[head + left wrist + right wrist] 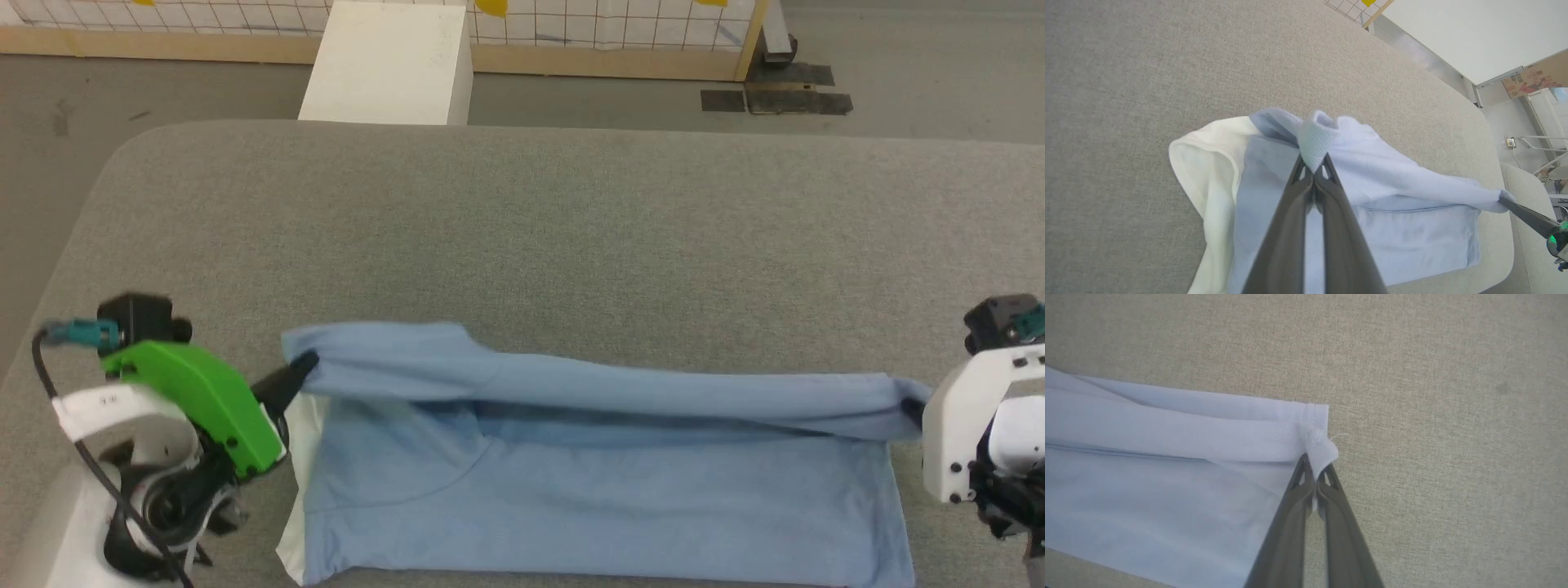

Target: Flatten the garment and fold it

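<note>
On grey surface (522,229): garment (571,490) pinched at both ends

Light blue garment lies across near half of felt-like surface, folded lengthwise, top flap raised. Left end effector (305,362) is clamped on a corner by the white collar (1208,171), which is clearest from left wrist cam. Right end effector (908,405) is clamped on the stitched hem (1315,412) corner; right wrist cam shows piqué weave. Beyond far edge: white box (392,61) on floor.

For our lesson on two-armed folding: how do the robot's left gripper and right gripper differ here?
The left gripper has a green housing; the right gripper has a white one. The left gripper pinches the garment at its white collar end; the right gripper pinches its hemmed corner. Both are shut on the blue fabric, lifting one long fold.
</note>
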Tool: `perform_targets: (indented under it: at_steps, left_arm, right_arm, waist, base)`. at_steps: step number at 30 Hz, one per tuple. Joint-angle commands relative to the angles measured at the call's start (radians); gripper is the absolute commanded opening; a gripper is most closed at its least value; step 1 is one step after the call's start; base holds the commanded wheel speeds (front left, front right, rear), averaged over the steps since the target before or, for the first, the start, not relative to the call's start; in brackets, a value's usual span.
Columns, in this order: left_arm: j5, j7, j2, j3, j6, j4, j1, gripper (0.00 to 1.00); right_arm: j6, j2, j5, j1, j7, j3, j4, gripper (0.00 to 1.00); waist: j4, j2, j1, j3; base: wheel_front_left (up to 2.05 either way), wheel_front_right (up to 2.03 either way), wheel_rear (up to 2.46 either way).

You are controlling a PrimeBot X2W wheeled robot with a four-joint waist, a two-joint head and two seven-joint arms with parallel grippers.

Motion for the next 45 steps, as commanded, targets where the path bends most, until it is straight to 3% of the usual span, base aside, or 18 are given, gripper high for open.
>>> perform_targets:
  at_steps: [1, 9, 19, 20, 21, 22, 31, 34, 45]
  left_arm:
    - [-0.007, -0.017, -0.008, 0.011, 0.006, 0.002, 0.038, 0.0]
    - [-0.024, -0.048, -0.04, 0.017, 0.037, 0.061, 0.18, 0.0]
    - [0.002, -0.048, -0.049, -0.014, 0.058, 0.193, 0.184, 0.03]
    - [0.005, -0.05, -0.048, -0.014, 0.059, 0.199, 0.179, 0.42]
    - [0.01, -0.051, -0.044, -0.015, 0.06, 0.205, 0.173, 0.96]
    - [0.016, -0.053, -0.04, -0.016, 0.06, 0.208, 0.167, 1.0]
    - [0.06, -0.042, 0.035, -0.003, 0.074, 0.145, 0.121, 1.0]
    - [0.081, -0.081, 0.045, 0.005, 0.055, 0.091, 0.101, 1.0]
    - [0.315, -0.53, 0.025, 0.004, -0.065, 0.071, 0.046, 1.0]
  right_arm:
    - [-0.001, 0.008, 0.006, 0.023, -0.009, -0.002, 0.006, 0.0]
    - [-0.001, 0.028, 0.005, 0.092, -0.019, 0.018, 0.047, 0.0]
    - [-0.001, 0.041, 0.016, 0.108, -0.054, 0.07, 0.124, 0.0]
    - [-0.001, 0.041, 0.018, 0.105, -0.059, 0.073, 0.127, 0.37]
    - [-0.001, 0.042, 0.021, 0.102, -0.066, 0.075, 0.128, 1.0]
    - [-0.001, 0.043, 0.026, 0.099, -0.073, 0.074, 0.128, 1.0]
    - [-0.001, 0.035, 0.083, 0.122, -0.111, 0.006, 0.007, 1.0]
    - [-0.001, 0.042, 0.102, 0.134, -0.106, -0.046, -0.05, 1.0]
    - [-0.001, 0.006, 0.093, 0.147, -0.06, -0.118, -0.055, 1.0]
  waist:
    - [0.0, 0.0, 0.0001, -0.005]
    - [0.0, 0.0, 0.0001, -0.005]
    - [-0.004, 0.0, 0.0001, -0.011]
    - [-0.005, 0.0, 0.0001, -0.013]
    - [-0.006, 0.0, 0.0001, -0.019]
    - [-0.008, 0.0, 0.0001, -0.026]
    - [-0.025, 0.0, 0.0001, -0.138]
    - [-0.029, 0.0, 0.0001, -0.158]
    - [-0.027, 0.0, 0.0001, -0.121]
  base:
    - [0.0, 0.0, 0.0]
    - [0.0, 0.0, 0.0]
    - [0.0, 0.0, 0.0]
    - [0.0, 0.0, 0.0]
    - [0.0, 0.0, 0.0]
    - [0.0, 0.0, 0.0]
    - [0.0, 0.0, 0.0]
    - [0.0, 0.0, 0.0]
    - [0.0, 0.0, 0.0]
